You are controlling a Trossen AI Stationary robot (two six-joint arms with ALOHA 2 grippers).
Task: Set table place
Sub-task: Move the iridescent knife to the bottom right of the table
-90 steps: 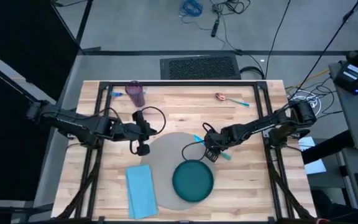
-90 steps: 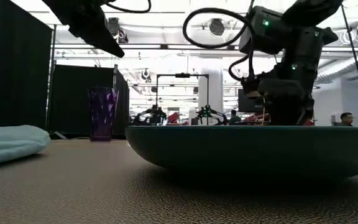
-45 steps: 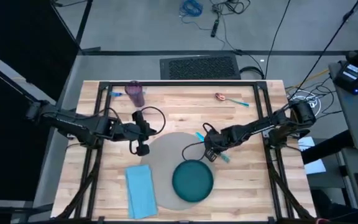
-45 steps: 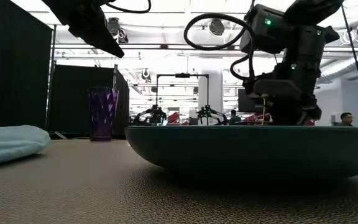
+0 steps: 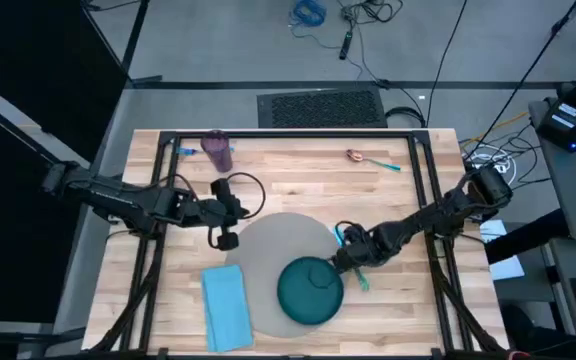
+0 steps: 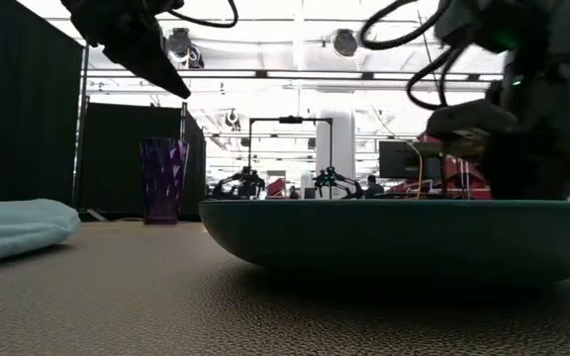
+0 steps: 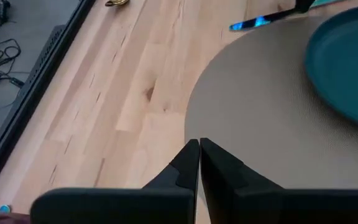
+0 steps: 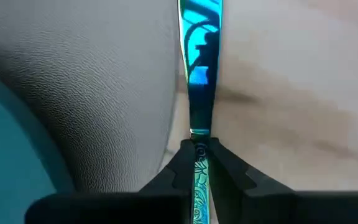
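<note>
My right gripper (image 8: pixel 199 163) is clamped on the blue knife (image 8: pixel 200 68) at the placemat's (image 5: pixel 268 250) right edge, beside the plate (image 5: pixel 310 290). Tilted release risks striking it. My left gripper (image 7: pixel 199 163), fingers together, waits left.

Premises: open-plan robotics lab or test workshop. Evidence: grey concrete floor (image 5: pixel 218 40) with loose cables (image 5: pixel 368 20), a black floor mat (image 5: pixel 321 107) beyond the table's (image 5: pixel 288 180) far edge, black curtain partitions (image 6: pixel 23 119), further rigs, monitors (image 6: pixel 401 158) and ceiling strip lights (image 6: pixel 285 74) behind.
</note>
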